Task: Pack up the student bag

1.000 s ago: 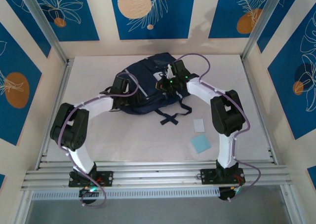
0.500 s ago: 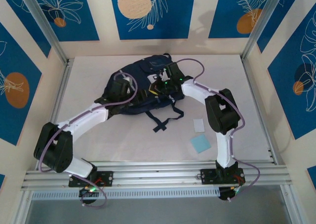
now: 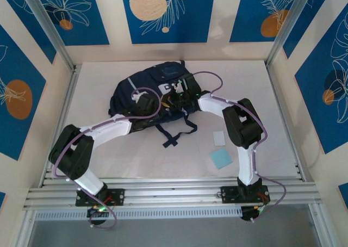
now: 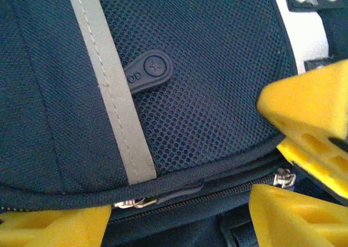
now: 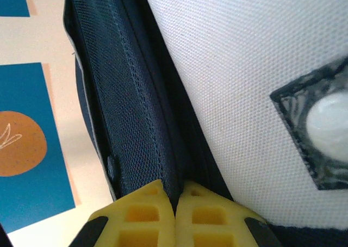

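Observation:
The student bag (image 3: pixel 142 86) is a navy backpack that lies at the back middle of the table, straps (image 3: pixel 175 131) trailing toward me. My left gripper (image 3: pixel 145 102) hangs open over its near edge. In the left wrist view its yellow fingers (image 4: pixel 46 225) stand wide apart on either side of the zip line, with a metal zip pull (image 4: pixel 130 203) between them and nothing gripped. A grey reflective stripe (image 4: pixel 109 89) crosses the mesh panel above. My right gripper (image 3: pixel 175 94) is shut on a navy fabric edge of the bag (image 5: pixel 136 111), beside the light grey patch (image 5: pixel 244 78).
A light blue square (image 3: pixel 221 159) and a small white card (image 3: pixel 218 138) lie on the table right of the straps. Patterned walls and metal posts close in the table at the back and sides. An aluminium rail (image 3: pixel 174 192) runs along the near edge.
The bag has shifted to the left, and its straps have swung that way too. The left gripper moved right along the bag's near edge. The right gripper moved left, still shut on the bag.

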